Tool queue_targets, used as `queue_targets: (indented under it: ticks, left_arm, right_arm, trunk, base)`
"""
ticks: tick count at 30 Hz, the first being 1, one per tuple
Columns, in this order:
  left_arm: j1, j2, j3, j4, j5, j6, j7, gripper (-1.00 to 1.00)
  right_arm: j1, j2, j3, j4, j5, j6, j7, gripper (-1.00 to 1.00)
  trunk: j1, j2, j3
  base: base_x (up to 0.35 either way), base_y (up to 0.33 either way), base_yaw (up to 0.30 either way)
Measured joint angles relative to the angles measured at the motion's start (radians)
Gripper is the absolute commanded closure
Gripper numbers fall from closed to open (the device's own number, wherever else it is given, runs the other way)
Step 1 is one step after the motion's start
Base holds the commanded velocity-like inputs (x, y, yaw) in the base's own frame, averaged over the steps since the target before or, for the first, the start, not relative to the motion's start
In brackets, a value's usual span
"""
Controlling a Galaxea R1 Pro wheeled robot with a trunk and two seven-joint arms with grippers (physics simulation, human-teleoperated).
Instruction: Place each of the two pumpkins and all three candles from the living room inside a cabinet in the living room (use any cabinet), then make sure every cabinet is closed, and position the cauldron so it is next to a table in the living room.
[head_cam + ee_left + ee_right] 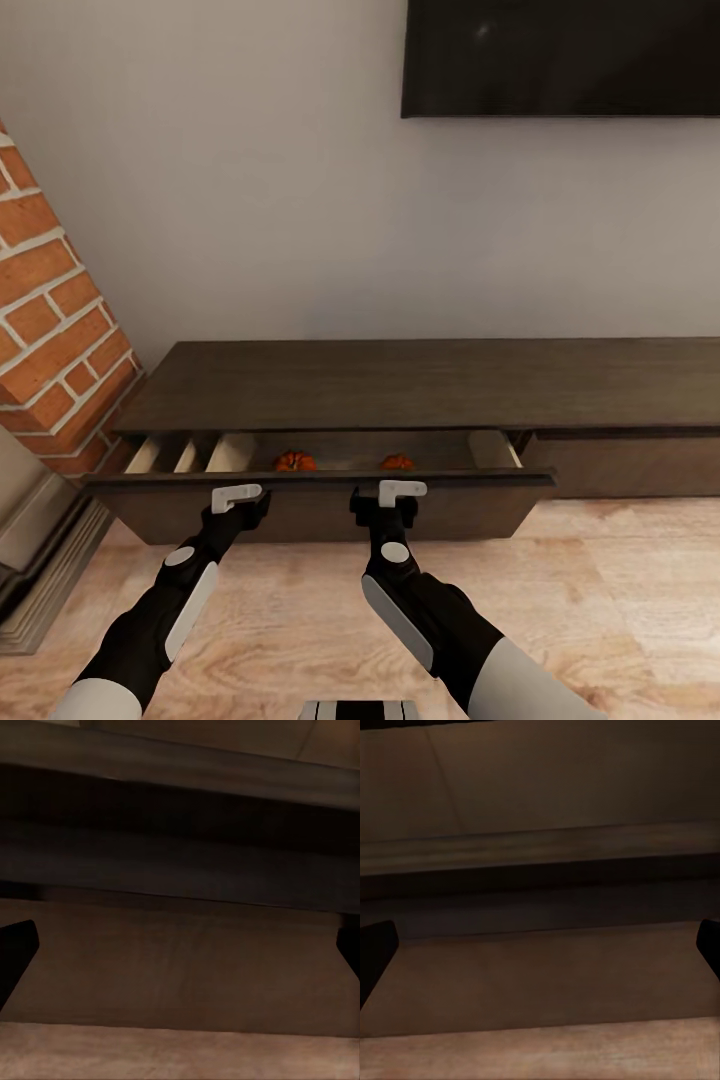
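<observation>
**While the drawer stands open, two pumpkins already lie inside**

Seen from the head camera, the long, low dark brown cabinet [420, 385] runs along a pale wall, under a dark screen [560, 55] and beside a brick column [55, 320]. Its left-hand drawer [320, 495] is pulled out over the wooden floor [600, 610]. Two small orange pumpkins [295, 461] [397, 462] rest inside it, well apart from each other, near the drawer's front edge.

Both arms reach toward the drawer front. The left gripper [240, 497] and right gripper [400, 493] sit close against it. In each wrist view, dark fingertips [16, 945] [375, 949] appear at opposite edges of the picture, so both sets of fingers are spread wide and grasp nothing.

The pumpkin step looks done. No candles can be made out in the visible part of the drawer, so whether they are stowed cannot be told. The drawer is yet to be pushed shut, and the cauldron step remains unconfirmed.
</observation>
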Motion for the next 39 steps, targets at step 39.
queue_targets:
  ticks: [39]
  left_arm:
    - [0.0, 0.001, 0.001, -0.003, 0.002, 0.0, -0.002, -1.0]
  right_arm:
    - [0.0, 0.0, 0.0, -0.001, 0.0, 0.001, 0.0, -1.0]
  trunk:
    - [0.0, 0.0, 0.0]
  base:
    - [0.12, 0.0, 0.0]
